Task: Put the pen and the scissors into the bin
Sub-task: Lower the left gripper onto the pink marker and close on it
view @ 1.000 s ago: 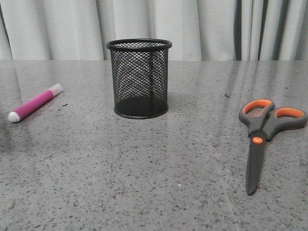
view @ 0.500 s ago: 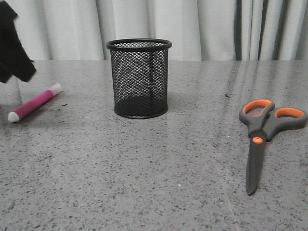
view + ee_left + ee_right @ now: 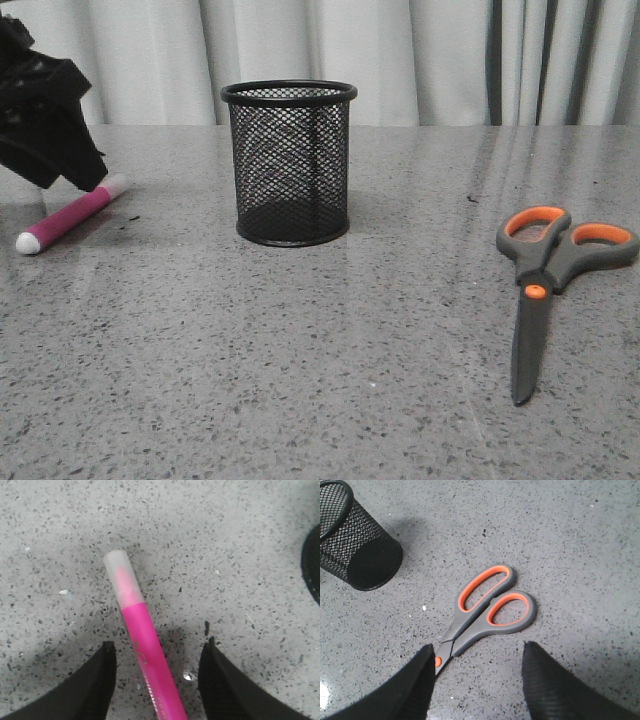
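The pink pen lies flat on the table at the far left; the left wrist view shows it too. My left gripper is open and straddles its magenta barrel, a finger on either side, neither touching. In the front view the gripper is a black shape just above the pen. The scissors lie closed at the right, handles toward the back. My right gripper is open above them, outside the front view. The black mesh bin stands upright at middle back.
A grey speckled table carries everything. Pale curtains hang behind the far edge. The bin's rim shows in the right wrist view and its base at the edge of the left wrist view.
My left gripper has come into the front view from the upper left and lowered toward the pen. Pen, scissors and bin have not moved.
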{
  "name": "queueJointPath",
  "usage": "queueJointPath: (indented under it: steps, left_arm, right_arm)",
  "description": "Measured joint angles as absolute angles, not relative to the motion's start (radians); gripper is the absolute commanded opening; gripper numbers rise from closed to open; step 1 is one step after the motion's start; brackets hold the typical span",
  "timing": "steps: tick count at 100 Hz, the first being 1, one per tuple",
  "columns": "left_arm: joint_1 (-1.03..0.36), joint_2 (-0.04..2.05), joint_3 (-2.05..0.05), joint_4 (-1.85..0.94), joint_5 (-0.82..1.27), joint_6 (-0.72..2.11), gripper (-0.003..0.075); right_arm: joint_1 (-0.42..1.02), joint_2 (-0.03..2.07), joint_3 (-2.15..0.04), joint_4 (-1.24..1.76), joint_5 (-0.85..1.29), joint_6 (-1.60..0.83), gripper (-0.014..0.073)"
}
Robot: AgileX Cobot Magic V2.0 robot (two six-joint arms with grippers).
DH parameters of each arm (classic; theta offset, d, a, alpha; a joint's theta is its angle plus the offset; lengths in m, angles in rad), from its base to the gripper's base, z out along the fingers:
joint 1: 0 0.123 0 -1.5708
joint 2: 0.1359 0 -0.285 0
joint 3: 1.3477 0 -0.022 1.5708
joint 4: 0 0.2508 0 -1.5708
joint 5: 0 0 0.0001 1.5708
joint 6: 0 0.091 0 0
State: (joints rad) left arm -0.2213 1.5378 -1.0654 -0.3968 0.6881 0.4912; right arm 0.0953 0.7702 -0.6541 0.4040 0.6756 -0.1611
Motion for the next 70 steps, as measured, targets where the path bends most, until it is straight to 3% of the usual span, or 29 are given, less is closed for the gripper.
queueJointPath:
  steps: [31, 70]
  left_arm:
    - [-0.221, 1.587, -1.065, -0.395, 0.683, 0.491, 0.0345]
    - [-0.221, 1.592, -1.065, -0.384, 0.677, 0.491, 0.0278]
  right_arm:
    - [0.095, 0.770, -0.654, 0.404, 0.676, -0.161, 0.0351]
    - [0.095, 0.770, -0.654, 0.404, 0.676, -0.161, 0.0351]
